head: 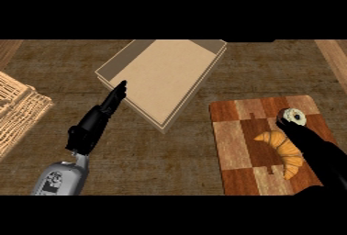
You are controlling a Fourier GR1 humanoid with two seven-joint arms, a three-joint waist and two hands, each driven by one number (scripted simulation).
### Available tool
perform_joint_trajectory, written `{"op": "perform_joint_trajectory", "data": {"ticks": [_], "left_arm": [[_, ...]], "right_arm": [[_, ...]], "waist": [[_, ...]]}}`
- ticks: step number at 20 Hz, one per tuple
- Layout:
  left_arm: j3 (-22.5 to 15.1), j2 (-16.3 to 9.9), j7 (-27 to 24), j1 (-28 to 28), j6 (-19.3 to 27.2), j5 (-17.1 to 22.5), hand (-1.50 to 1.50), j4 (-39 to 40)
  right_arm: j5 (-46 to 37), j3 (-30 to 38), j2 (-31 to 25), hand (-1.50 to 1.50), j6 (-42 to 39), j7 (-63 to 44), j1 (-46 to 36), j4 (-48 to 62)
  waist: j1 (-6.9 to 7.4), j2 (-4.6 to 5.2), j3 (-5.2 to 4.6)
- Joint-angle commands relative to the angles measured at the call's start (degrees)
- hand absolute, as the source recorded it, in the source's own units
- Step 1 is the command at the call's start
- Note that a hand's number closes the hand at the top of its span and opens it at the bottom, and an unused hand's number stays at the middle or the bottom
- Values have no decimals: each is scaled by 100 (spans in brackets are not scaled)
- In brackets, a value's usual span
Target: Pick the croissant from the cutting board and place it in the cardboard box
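Observation:
A golden croissant lies on the chequered wooden cutting board at the right. My right hand reaches in from the lower right and lies over the croissant's right side, its fingers stretched toward a round white and dark item near the board's far edge; whether they curl round anything is hidden. The open cardboard box sits at the centre top, tilted diagonally. My left hand is at the left, fingers straight, with its tips by the box's left wall.
A woven wicker basket sits at the left edge. The counter is dark wood grain, with lighter strips at the top corners.

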State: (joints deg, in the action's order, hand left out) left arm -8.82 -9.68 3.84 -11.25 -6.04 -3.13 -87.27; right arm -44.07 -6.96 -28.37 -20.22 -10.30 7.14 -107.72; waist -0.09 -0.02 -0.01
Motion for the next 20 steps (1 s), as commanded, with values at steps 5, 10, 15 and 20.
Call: {"op": "perform_joint_trajectory", "data": {"ticks": [5,10,15,20], "left_arm": [[109,131,-222,249,-150,-165,0,86],[367,259,246,-484,-189,-167,0,326],[106,527,-151,32,-17,-514,0,180],[391,326,-87,42,-434,-274,0,106]], "right_arm": [[-386,12,187,-150,-274,226,178,186],[-701,-22,511,-150,-337,180,-367,736],[-910,160,585,-150,-56,673,-336,1224],[-1449,-20,813,-150,108,451,-249,1315]], "waist": [[-5,-1,0],[-3,3,0],[4,2,1],[0,1,0]]}}
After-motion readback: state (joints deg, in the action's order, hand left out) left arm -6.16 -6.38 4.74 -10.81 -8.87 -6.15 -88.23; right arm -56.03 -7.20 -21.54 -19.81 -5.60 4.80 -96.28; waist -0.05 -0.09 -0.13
